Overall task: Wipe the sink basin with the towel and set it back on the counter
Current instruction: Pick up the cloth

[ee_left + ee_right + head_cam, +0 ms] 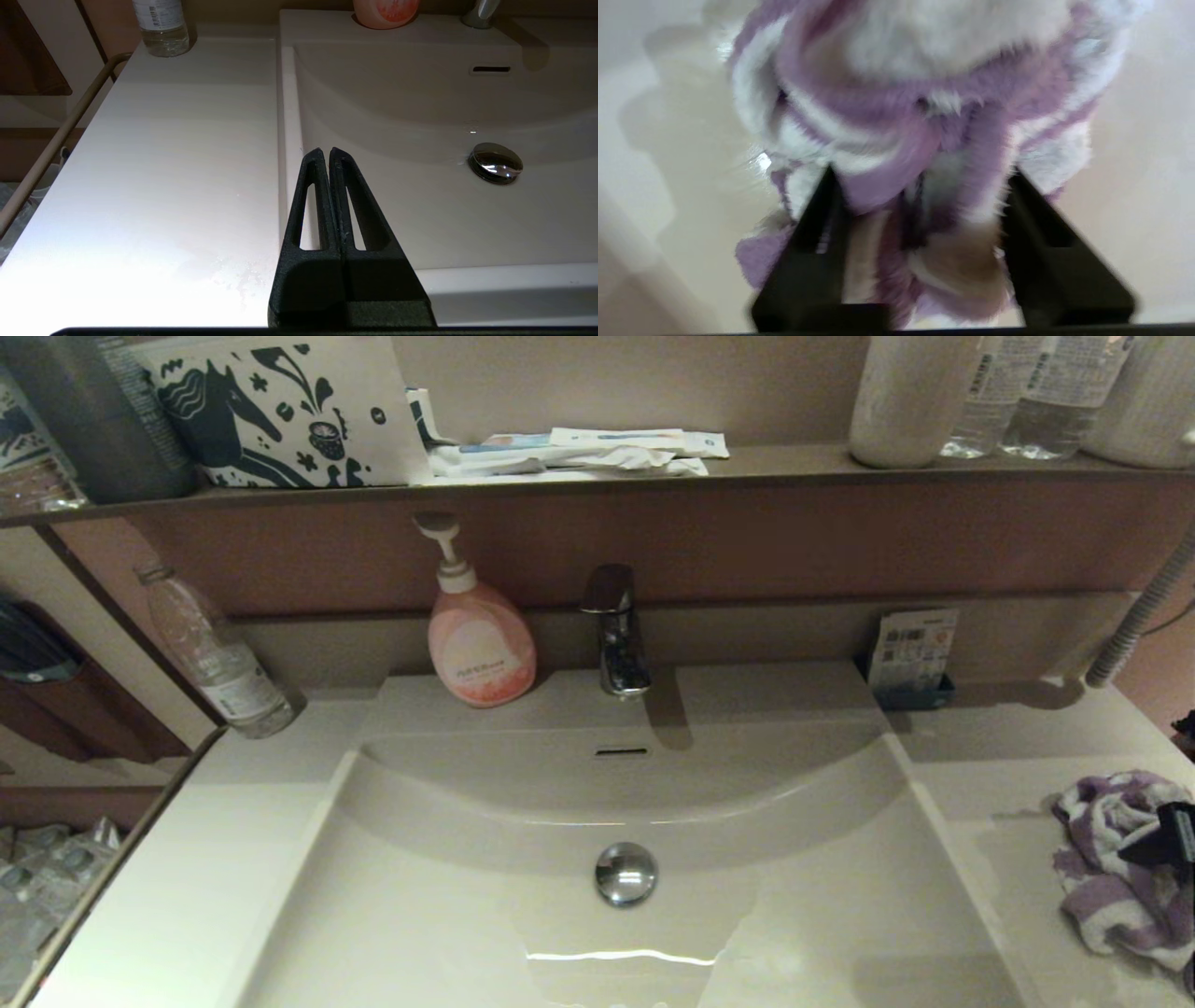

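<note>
The purple-and-white striped towel [1111, 877] lies bunched on the cream counter [1008, 775] to the right of the sink basin [420, 896]. My right gripper [1162, 840] is at the towel, at the head view's right edge. In the right wrist view the right gripper [920, 175] is open, its two black fingers wide apart on either side of a fold of the towel [924, 93]. My left gripper [325, 151] is shut and empty, hovering over the basin's left rim, out of the head view. The chrome drain plug [625, 873] and overflow slot [621, 751] are uncovered.
A pink soap pump bottle [481, 644] and chrome faucet [616, 635] stand behind the basin. A clear water bottle [219, 658] is at the back left, a small card holder [913, 658] at the back right. A dark shelf [794, 467] with clutter runs above.
</note>
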Tool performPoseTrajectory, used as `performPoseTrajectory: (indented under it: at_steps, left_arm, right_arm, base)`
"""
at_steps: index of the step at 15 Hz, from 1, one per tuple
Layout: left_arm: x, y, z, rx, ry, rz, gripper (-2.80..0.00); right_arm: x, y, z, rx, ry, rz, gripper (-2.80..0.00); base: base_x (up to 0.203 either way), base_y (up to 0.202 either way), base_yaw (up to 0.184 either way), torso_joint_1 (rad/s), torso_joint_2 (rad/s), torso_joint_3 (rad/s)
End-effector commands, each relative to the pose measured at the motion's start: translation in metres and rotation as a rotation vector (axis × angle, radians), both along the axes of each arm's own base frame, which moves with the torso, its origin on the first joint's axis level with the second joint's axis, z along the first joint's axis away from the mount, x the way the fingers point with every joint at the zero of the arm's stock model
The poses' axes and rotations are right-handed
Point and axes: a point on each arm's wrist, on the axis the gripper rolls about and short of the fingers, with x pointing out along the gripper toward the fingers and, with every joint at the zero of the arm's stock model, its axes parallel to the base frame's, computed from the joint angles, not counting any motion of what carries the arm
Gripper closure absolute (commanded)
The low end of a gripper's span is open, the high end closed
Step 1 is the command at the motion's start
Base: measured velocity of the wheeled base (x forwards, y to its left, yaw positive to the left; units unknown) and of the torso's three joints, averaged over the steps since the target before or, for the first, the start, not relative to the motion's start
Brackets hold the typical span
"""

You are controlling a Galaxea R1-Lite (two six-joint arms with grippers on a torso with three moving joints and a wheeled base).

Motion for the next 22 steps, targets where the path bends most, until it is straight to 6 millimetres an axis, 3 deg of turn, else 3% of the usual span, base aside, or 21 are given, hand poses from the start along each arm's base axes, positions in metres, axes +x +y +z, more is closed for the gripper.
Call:
performPoseTrajectory:
  at_steps: [1,5,10,14,17,19,22]
  left_arm:
    - [0.000,0.000,0.000,-0.001,0.000,-0.001,0.00]
    - [0.000,0.000,0.000,-0.001,0.000,-0.001,0.00]
    - [0.000,0.000,0.000,0.000,0.002,-0.001,0.00]
    - [0.000,0.000,0.000,-0.001,0.001,-0.001,0.00]
    - [0.000,0.000,0.000,-0.001,0.000,-0.001,0.00]
    - [0.000,0.000,0.000,0.000,0.002,-0.001,0.00]
    - [0.000,0.000,0.000,-0.001,0.002,-0.001,0.00]
  right_arm:
    - [-0.007,0.004,0.012,-0.018,-0.040,0.001,0.00]
    - [-0.029,0.014,0.043,-0.038,-0.086,0.001,0.00]
    - [-0.063,0.039,0.110,0.079,-0.151,0.027,0.00]
    - [-0.096,0.084,0.177,0.192,-0.306,0.137,0.00]
    - [-0.120,0.109,0.214,0.282,-0.378,0.235,0.00]
    - [-0.131,0.121,0.230,0.355,-0.412,0.287,0.00]
    - [-0.139,0.134,0.237,0.481,-0.402,0.329,0.00]
  base:
    - [0.000,0.000,0.000,0.000,0.00,0.000]
    - [0.000,0.000,0.000,0.000,0.00,0.000]
    - [0.000,0.000,0.000,0.000,0.00,0.000]
    - [0.000,0.000,0.000,0.000,0.00,0.000]
    - [0.000,0.000,0.000,0.000,0.00,0.000]
    - [0.000,0.000,0.000,0.000,0.00,0.000]
    - [0.000,0.000,0.000,0.000,0.00,0.000]
